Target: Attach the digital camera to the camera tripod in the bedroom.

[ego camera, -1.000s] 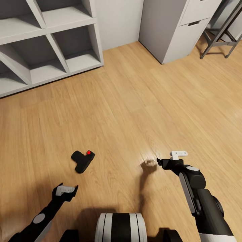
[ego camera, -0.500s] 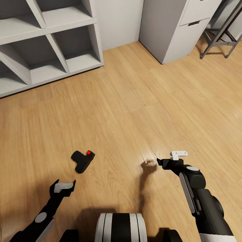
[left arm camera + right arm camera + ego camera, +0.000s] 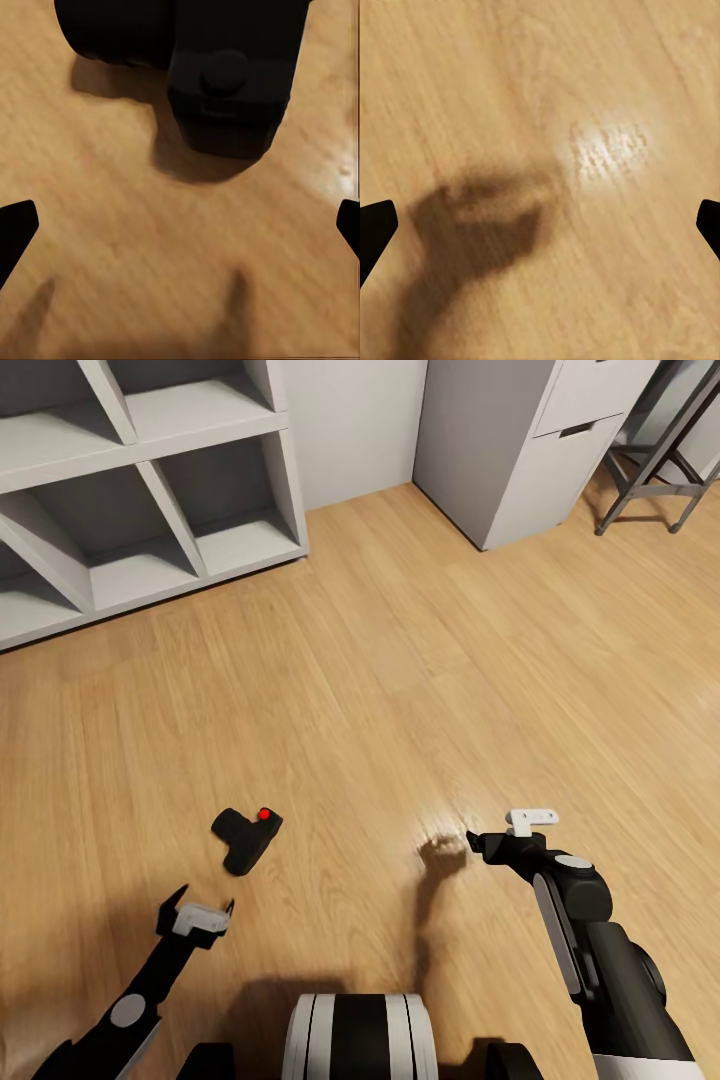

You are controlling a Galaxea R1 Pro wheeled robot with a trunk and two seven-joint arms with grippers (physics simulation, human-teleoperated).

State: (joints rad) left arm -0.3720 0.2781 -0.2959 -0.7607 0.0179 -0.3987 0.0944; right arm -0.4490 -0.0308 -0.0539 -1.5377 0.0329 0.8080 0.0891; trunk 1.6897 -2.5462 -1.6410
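Re-aiming my left hand (image 3: pixel 197 916), spread wide, back toward the small black red-buttoned digital camera (image 3: pixel 246 838) | hovering just short of it on the light wood floor (image 3: pixel 400 660) | grasp not begun | right hand (image 3: pixel 497 838) idle, fingertips apart.

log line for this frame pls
phase: approach | digital camera: on floor, ungrasped | left gripper: open, short of camera | right gripper: open, empty

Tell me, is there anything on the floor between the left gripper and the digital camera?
Nothing visible does. The left gripper hangs open, and only bare wood floor lies between it and the digital camera. The left wrist view shows the same: camera ahead, bare floor before it.
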